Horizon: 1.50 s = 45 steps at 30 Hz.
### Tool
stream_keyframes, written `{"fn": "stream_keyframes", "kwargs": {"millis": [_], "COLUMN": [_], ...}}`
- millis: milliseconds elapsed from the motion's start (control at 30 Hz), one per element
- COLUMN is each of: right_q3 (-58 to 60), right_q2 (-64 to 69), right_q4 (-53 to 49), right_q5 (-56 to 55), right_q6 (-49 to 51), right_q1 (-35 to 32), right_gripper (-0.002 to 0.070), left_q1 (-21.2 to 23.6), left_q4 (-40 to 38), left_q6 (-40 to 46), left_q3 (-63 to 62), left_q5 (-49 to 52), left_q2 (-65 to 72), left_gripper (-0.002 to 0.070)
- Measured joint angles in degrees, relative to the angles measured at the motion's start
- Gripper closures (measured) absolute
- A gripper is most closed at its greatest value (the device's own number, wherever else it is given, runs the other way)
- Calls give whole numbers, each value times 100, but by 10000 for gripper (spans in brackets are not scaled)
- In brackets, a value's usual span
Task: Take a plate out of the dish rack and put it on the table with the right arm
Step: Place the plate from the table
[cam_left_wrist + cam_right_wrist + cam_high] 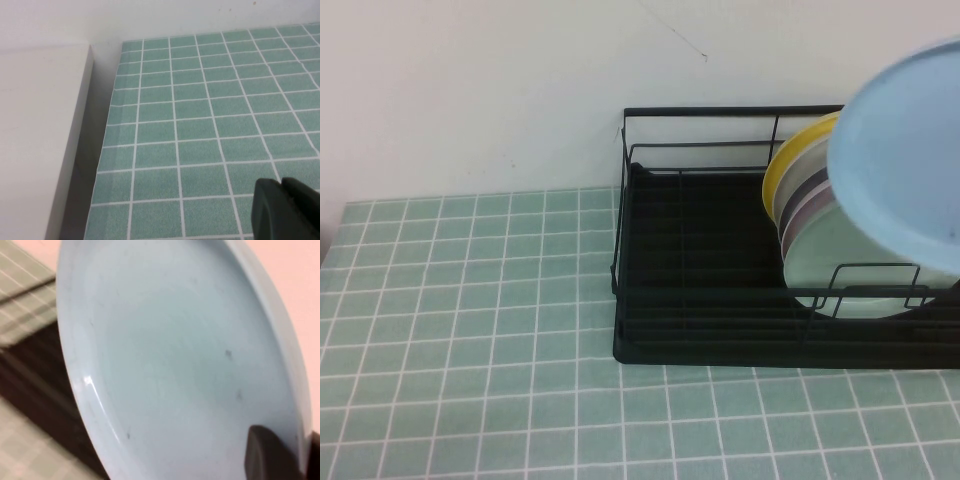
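Note:
The light-blue plate (905,150) hangs tilted in the air above the right end of the black dish rack (650,300), clear of the other plates. It fills the right wrist view (170,365). My right gripper (295,442) is shut on the plate's rim, one dark finger (265,455) on the inner face and the other behind the rim. That gripper is outside the high view. My left gripper (282,187) is shut and empty, low over the pale-green tiled table (200,125).
A yellow plate (790,160), a purple-rimmed plate (810,195) and a mint-green plate (840,260) stand upright in the rack's right end. Tiled table (470,330) stretches left of and in front of the rack. A white wall (470,90) stands behind.

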Motion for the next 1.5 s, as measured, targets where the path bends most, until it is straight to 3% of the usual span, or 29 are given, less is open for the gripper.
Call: {"fn": "stream_keyframes", "kwargs": {"millis": [267,500,800,1500], "right_q3": [150,1384,2204,2228], "right_q2": [-416,-266,546,3213], "right_q4": [-537,-391,98,740], "right_q5": [1974,1905,1203,-400], "right_q6": [2467,3139,3196,2433], "right_q1": [0,0,0,251], "right_gripper": [600,600,600,600], "left_q1": [0,0,0,0], "left_q4": [0,0,0,0], "left_q6": [14,14,14,0], "left_q3": [0,0,0,0], "left_q5": [0,0,0,0], "left_q2": [0,0,0,0], "left_gripper": [678,678,678,678]}}
